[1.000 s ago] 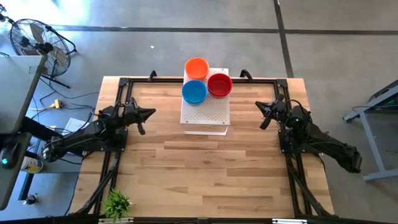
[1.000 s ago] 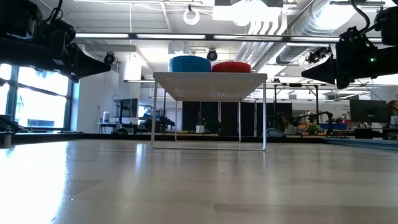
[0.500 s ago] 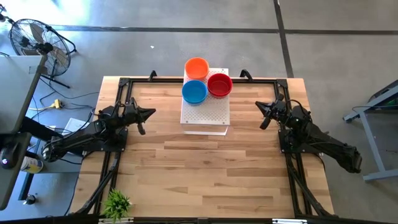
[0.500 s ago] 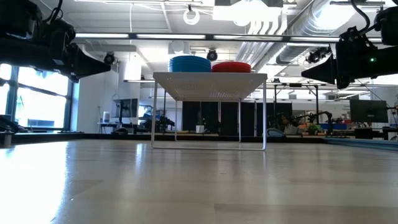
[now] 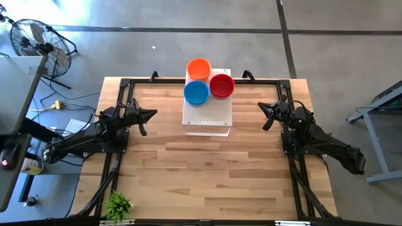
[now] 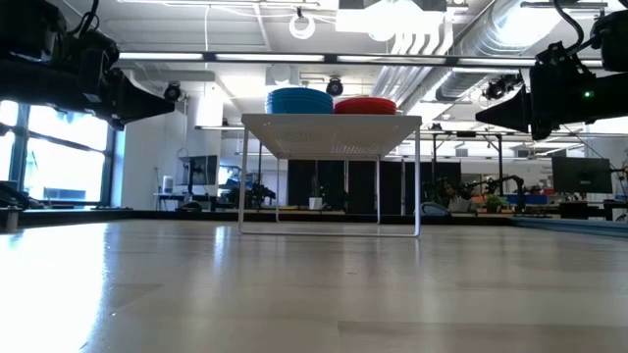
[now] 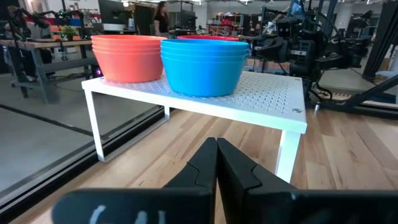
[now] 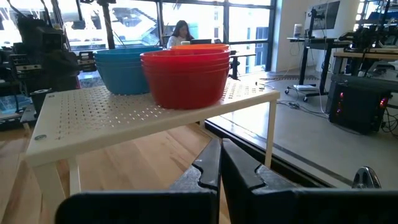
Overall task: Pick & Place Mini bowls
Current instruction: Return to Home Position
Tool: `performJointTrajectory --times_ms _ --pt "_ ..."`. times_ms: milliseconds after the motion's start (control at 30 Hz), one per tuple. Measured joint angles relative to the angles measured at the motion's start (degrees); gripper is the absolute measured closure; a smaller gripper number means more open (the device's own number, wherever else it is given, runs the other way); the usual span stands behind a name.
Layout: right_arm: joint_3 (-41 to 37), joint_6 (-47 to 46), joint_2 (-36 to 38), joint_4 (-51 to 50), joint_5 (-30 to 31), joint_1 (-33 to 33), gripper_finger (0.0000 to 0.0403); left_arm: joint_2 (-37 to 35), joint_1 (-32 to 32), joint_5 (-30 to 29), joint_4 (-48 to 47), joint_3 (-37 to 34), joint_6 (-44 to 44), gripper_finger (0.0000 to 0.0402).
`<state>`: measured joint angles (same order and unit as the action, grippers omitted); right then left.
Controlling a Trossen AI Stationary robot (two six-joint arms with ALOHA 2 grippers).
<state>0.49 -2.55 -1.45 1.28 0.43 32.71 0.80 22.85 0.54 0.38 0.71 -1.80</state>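
Three stacks of mini bowls stand on the far part of a white perforated board [image 5: 207, 113] raised on legs at the table's far middle: orange [image 5: 198, 68], blue [image 5: 196, 93] and red [image 5: 222, 85]. The left wrist view shows the orange stack [image 7: 127, 57] and blue stack [image 7: 204, 65]; the right wrist view shows the red stack [image 8: 185, 76] with the blue stack [image 8: 124, 70] behind it. My left gripper [image 5: 152, 113] hovers shut left of the board, pointing level at it. My right gripper [image 5: 261, 106] hovers shut right of the board, also level.
A dark metal frame [image 5: 125, 85] runs along the table's left, far and right sides. A small green plant [image 5: 117, 204] sits at the near left corner. A fan [image 5: 31, 37] stands on the floor beyond the far left. Bare wood [image 5: 201, 169] spans the near half.
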Motion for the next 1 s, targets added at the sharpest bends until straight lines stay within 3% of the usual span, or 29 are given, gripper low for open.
performJointTrajectory --times_ms 1000 --pt "-0.02 0.0 0.0 0.02 0.0 0.0 0.0402 0.0 0.0 0.0 -0.02 0.0 0.0 0.04"
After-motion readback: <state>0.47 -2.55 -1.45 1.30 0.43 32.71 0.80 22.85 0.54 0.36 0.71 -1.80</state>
